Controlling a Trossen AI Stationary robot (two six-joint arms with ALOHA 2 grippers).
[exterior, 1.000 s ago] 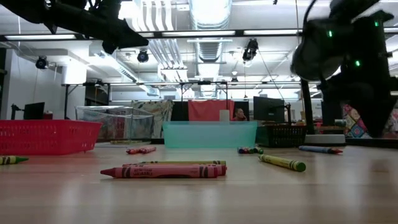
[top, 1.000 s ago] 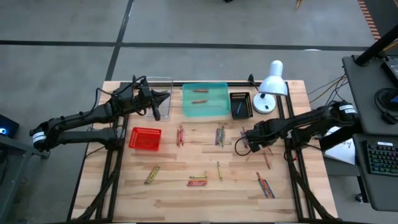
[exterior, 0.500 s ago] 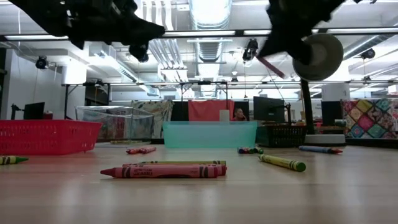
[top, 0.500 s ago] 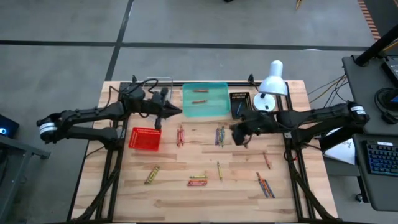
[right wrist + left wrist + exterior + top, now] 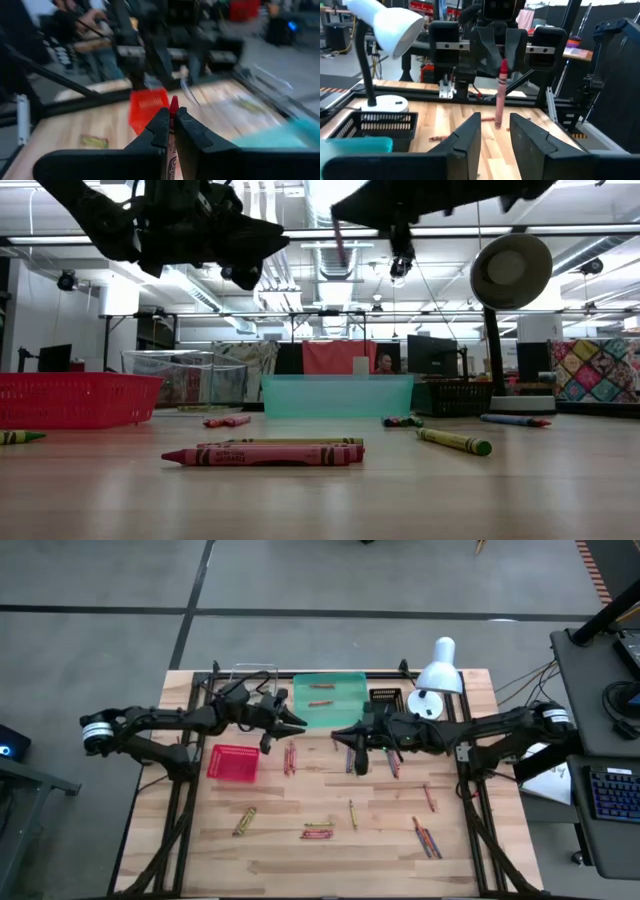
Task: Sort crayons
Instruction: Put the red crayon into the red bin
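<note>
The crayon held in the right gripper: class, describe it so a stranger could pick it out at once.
Find the teal tray at the table's back edge. Just in front of it, the right gripper is shut on a red crayon that hangs upright. Unlike every other crayon, it is in the air, not lying on the wood or in the tray.

At the table's far edge you have a teal tray [image 5: 345, 712] in the middle, a small black mesh basket [image 5: 386, 706] just beside it, and a white desk lamp [image 5: 434, 676] at the corner. A clear bin [image 5: 256, 675] sits at the other end, with a red mesh basket [image 5: 233, 762] nearer you on the wooden table [image 5: 270, 840].
</note>
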